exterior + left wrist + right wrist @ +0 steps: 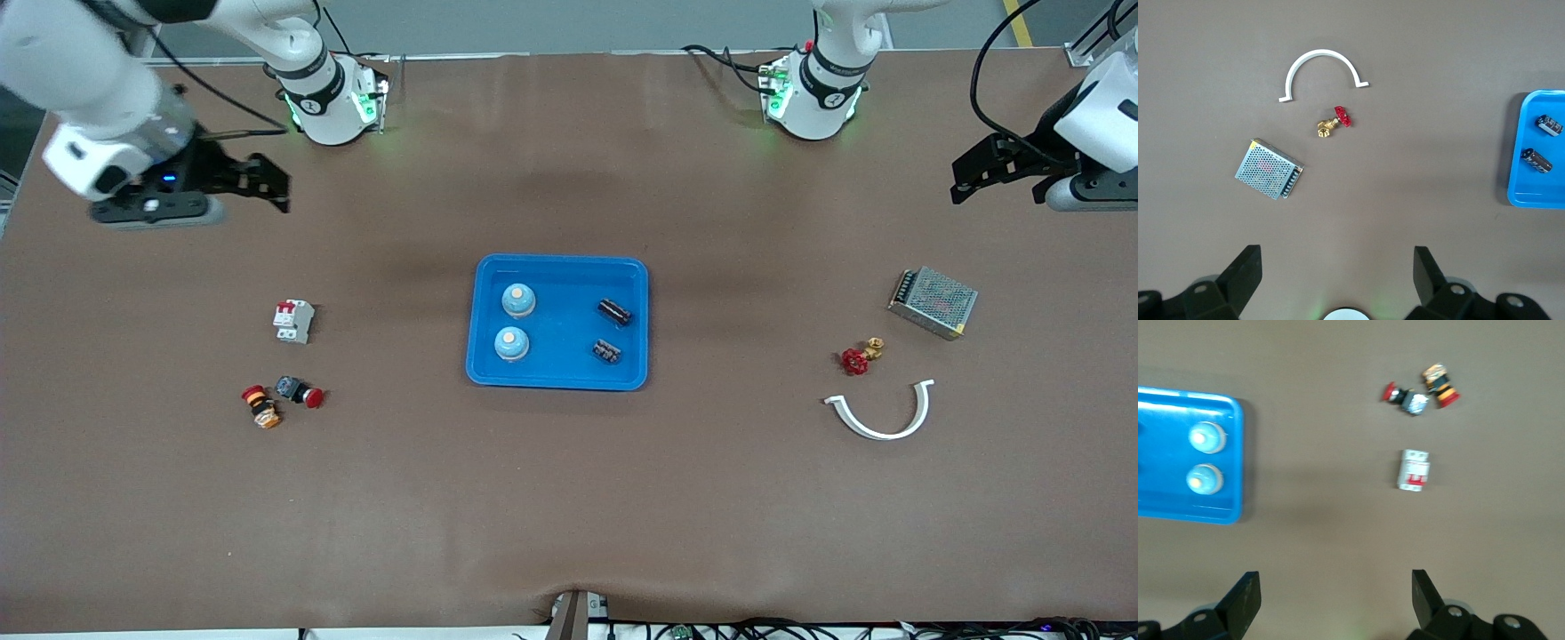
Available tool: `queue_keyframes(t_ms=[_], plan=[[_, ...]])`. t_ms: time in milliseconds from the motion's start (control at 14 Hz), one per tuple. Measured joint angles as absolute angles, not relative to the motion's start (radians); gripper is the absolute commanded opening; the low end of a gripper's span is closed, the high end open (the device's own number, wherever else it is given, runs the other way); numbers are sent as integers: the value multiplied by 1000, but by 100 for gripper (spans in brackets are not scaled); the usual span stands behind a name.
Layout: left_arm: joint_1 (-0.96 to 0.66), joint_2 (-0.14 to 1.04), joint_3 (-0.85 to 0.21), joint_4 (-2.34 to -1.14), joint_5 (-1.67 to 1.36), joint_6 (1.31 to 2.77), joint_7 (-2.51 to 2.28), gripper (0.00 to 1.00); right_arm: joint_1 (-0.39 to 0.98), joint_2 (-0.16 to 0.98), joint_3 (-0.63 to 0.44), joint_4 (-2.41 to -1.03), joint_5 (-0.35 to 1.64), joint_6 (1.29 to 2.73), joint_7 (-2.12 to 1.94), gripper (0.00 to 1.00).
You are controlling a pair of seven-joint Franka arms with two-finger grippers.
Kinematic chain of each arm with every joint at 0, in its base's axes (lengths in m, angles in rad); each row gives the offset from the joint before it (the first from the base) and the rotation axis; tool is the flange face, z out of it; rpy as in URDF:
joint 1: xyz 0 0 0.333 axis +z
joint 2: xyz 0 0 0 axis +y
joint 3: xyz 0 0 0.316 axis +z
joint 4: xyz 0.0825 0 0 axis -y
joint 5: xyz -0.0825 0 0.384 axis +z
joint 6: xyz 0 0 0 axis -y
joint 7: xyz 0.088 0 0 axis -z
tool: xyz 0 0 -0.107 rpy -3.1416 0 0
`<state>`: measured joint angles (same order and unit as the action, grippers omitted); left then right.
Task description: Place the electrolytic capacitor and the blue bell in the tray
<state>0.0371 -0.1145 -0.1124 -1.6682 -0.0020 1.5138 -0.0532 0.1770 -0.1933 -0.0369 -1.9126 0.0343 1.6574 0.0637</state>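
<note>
- Closest to the front camera is one white half-ring clamp, lying flat on the brown bench toward the left arm's end.
- One red-handled brass valve sits just beside it, a bit farther from the camera, and one metal mesh power supply is farther again.
- Toward the right arm's end: two push buttons, one with an orange body and one with a red cap, nearly touching, plus one white circuit breaker farther from the camera.
- Tray is mid-bench: bright blue, shallow, rounded corners, raised rim.
- Inside it are two blue bells, round with pale tops, on the side toward the right arm, and two black electrolytic capacitors on the side toward the left arm. None are touching.
- Left hand hangs over bare bench near the edge at its own end, fingers spread wide, holding nothing.
- Right hand hovers over bare bench at its end, also wide and empty.
</note>
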Motion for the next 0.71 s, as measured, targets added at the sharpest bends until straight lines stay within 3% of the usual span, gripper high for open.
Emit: queue_keyframes(t_ms=[285, 712], plan=[[37, -114, -113, -1668, -2, 1514, -53, 100, 39, -171, -79, -1847, 25, 1661, -67, 100], [37, -114, -113, -1669, -2, 1514, -53, 100, -8, 36, -78, -1603, -14, 1677, -67, 100]])
